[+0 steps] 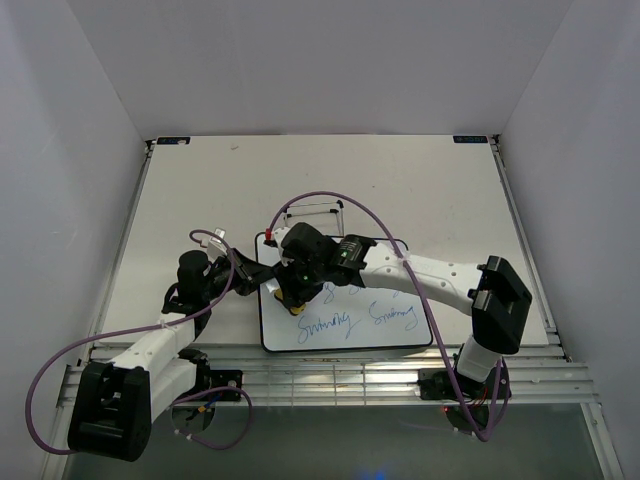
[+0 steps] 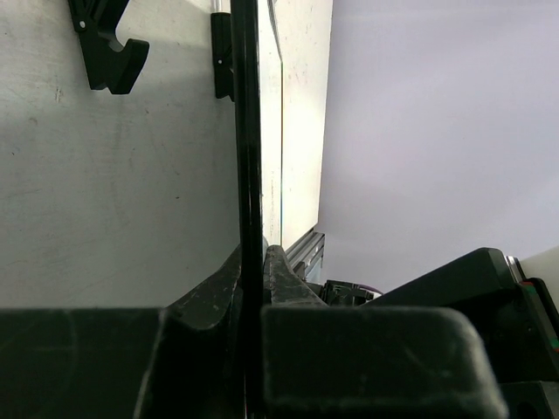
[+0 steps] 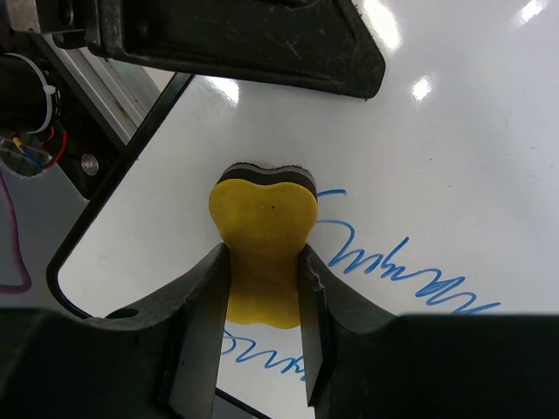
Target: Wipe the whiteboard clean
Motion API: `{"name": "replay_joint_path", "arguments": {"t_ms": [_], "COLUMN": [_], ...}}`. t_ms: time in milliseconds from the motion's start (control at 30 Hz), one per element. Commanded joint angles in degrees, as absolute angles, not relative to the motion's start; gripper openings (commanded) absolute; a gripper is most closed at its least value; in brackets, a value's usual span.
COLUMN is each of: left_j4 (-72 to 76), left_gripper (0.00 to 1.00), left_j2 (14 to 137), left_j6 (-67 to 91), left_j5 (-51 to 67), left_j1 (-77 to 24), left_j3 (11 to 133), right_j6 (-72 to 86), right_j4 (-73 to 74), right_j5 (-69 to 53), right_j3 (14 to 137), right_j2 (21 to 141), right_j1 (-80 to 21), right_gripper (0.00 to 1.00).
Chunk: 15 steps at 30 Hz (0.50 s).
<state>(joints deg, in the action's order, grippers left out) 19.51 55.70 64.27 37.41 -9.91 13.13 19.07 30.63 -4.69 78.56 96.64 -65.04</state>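
— So, how many boards are we counting?

— One whiteboard (image 1: 280,328), its left edge held up off the table (image 1: 420,190), right in front of the two arm bases. Black frame, rounded corners, glossy face (image 3: 437,166).

— And the writing?

— Blue cursive (image 1: 326,324). From above, two words show along the board's near edge, side by side. Fainter strokes lie farther in, beside the right arm, too small to read. The right wrist view shows scrawls (image 3: 384,262) on the side of the eraser away from the board's corner.

— Erasers?

— One yellow eraser (image 3: 262,218), with a dark pad on the side facing the board. It sits over the board's left half, near a rounded corner.

— Who has it?

— The right gripper (image 3: 262,257); both fingers (image 3: 205,305) are pressed against the eraser's sides, pinching it. From above, that gripper (image 1: 297,295) reaches in over the board from the right.

— The other one?

— The left gripper (image 1: 250,274) sits at the board's left edge. Its wrist view shows the jaws (image 2: 253,262) squeezed on the thin black frame (image 2: 249,131), which runs straight up between them.

— Total?

— One board, one eraser, two grippers, each gripping something.
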Motion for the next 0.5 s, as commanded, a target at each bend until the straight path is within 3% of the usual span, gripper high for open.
{"name": "replay_joint_path", "arguments": {"t_ms": [0,300,467], "left_j4": [21.7,21.6,21.6], "left_gripper": [0.00,0.00,0.00], "left_j2": [53.7,53.3,53.4], "left_j6": [59.8,59.7,59.6], "left_j5": [33.6,33.8,33.7], "left_j1": [-10.3,-10.4,-10.5], "left_j3": [15.8,15.0,15.1], "right_j6": [18.3,17.1,16.7], "right_j4": [33.0,32.7,32.0], "right_j5": [-0.4,-0.2,-4.7], "right_j3": [76.7,67.1,67.8], "right_j2": [97.6,91.8,92.0], "right_j1": [-63.9,-54.3,-54.2], "right_gripper": [0.24,0.24,0.19]}}
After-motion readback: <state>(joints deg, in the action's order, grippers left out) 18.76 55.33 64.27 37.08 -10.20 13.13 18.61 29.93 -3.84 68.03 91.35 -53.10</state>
